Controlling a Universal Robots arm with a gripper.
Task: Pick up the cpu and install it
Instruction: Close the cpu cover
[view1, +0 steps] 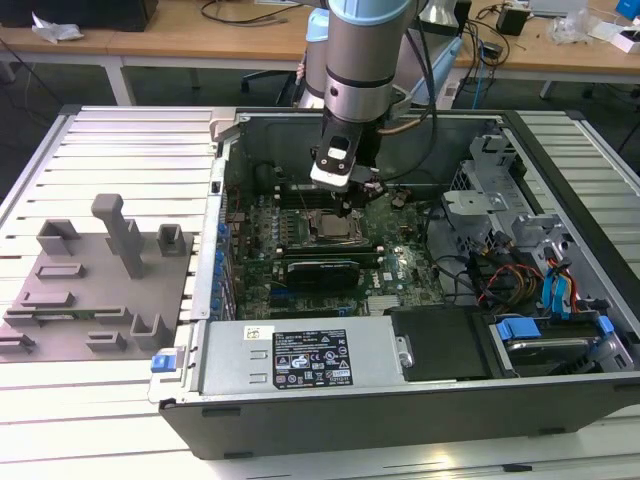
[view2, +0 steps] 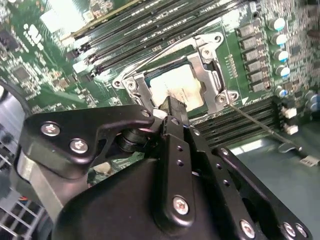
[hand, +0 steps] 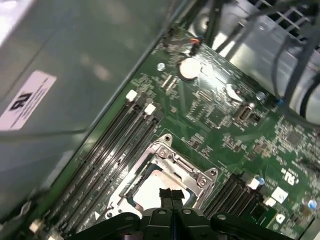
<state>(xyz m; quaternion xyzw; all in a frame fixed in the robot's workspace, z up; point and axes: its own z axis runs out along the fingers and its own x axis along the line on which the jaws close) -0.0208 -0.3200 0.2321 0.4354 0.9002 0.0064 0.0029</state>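
Open computer case (view1: 300, 430) lying on its side on a slatted metal bench (view1: 120, 150), with the robot arm (view1: 368, 50) reaching down into it.

**Surroundings.** On the bench at the exterior view's left lies a grey fixture plate (view1: 90, 290) with raised blocks and posts, well apart from the arm. Inside the case, a black expansion card (view1: 320, 270) lies just beside the socket. A metal drive cage (view1: 480, 190) and a tangle of orange, red and blue cables (view1: 520, 275) occupy the exterior view's right. A blue latch (view1: 163, 361) projects from the case edge.

**Work point.** The jaws are closed together with nothing between them. The fingertips (view1: 347, 205) (view2: 170, 104) (hand: 165, 196) hang directly over the cpu (view1: 328, 226) (view2: 172, 85) (hand: 152, 186), which lies flat in the socket frame (view2: 210, 75) (hand: 185, 165). Whether tip and chip touch cannot be told.

**Differences between views.**
- The second wrist view shows the thin lever rod (view2: 260, 125) and a row of blue-topped capacitors (view2: 277, 40).
- The first wrist view shows a coin battery (hand: 189, 68) and the memory slots (hand: 107, 155) running beside the socket.

**Labels.** A white printed label (view1: 310, 362) lies on the metal cover nearest the exterior camera. A white sticker (hand: 27, 97) with black print is fixed to the case wall.
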